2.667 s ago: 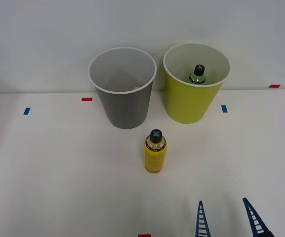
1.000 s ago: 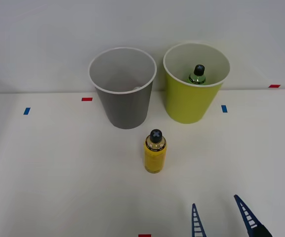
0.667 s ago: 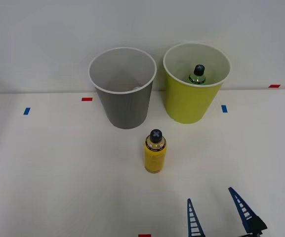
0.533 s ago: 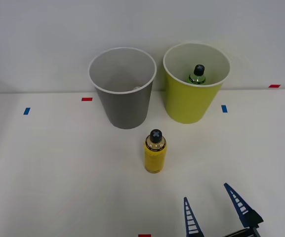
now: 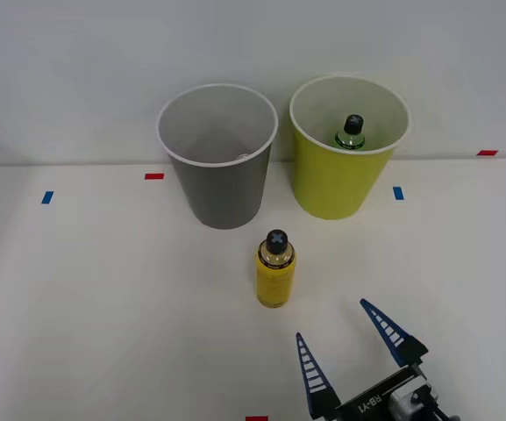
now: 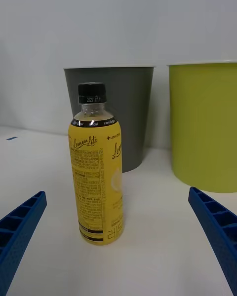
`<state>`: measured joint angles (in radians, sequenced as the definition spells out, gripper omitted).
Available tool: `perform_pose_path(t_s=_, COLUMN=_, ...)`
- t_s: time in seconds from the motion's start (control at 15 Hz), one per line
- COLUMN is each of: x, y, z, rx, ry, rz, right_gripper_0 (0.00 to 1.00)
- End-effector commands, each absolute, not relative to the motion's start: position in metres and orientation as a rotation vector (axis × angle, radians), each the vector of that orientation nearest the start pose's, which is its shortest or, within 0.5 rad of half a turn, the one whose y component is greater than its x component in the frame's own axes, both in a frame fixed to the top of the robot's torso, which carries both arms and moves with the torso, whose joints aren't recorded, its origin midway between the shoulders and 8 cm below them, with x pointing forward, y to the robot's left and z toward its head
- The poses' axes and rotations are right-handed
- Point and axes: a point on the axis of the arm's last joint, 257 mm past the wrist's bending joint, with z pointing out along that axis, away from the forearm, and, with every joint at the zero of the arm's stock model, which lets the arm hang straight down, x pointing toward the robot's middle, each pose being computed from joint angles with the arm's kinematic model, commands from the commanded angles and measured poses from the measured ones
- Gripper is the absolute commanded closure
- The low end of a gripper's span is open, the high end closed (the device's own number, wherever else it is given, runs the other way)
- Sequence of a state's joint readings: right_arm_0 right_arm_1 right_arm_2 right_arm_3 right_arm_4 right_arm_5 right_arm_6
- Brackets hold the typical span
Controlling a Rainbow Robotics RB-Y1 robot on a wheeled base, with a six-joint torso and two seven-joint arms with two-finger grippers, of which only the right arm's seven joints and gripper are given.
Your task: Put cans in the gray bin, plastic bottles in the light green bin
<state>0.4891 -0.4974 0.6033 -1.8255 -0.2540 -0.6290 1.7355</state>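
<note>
Right claw (image 5: 352,345): lower right of the front frame, blue ribbed fingers spread wide apart, holding nothing, aimed toward the bottle from just short of it. Yellow bottle (image 5: 275,270): upright on the white bench (image 5: 103,298), centre of frame, black cap on, clear of both bins; in the wrist view it stands between the two fingers, nearer the left one. Gray bin (image 5: 218,156): upper centre, behind the bottle and slightly left; no can visible inside, as far as its inside shows. Green bin (image 5: 345,149): upper right, just beside the gray one, holding the green bottle (image 5: 351,133), whose cap and neck show above the rim. Progress, by judgement: one bottle sorted, the yellow one left to grasp and carry to the green bin. Also on the bench: red and blue tape marks. Nothing blocks the approach.
</note>
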Motion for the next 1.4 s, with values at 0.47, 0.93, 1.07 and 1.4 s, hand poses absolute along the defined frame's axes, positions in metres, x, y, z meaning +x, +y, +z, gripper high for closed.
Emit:
perform_pose_path(t_s=0.47, x=0.370, y=-0.059, z=-0.227, rx=-0.486, ry=1.366, rz=0.373, right_gripper_0=0.00)
perform_pose_path(t_s=0.93, x=0.393, y=-0.030, z=-0.224, rx=-0.434, ry=1.372, rz=0.409, right_gripper_0=0.00)
perform_pose_path(t_s=1.07, x=0.404, y=-0.025, z=-0.223, rx=-0.410, ry=1.367, rz=0.411, right_gripper_0=0.00)
perform_pose_path(t_s=1.4, x=0.414, y=-0.025, z=-0.215, rx=-0.436, ry=1.349, rz=0.374, right_gripper_0=0.00)
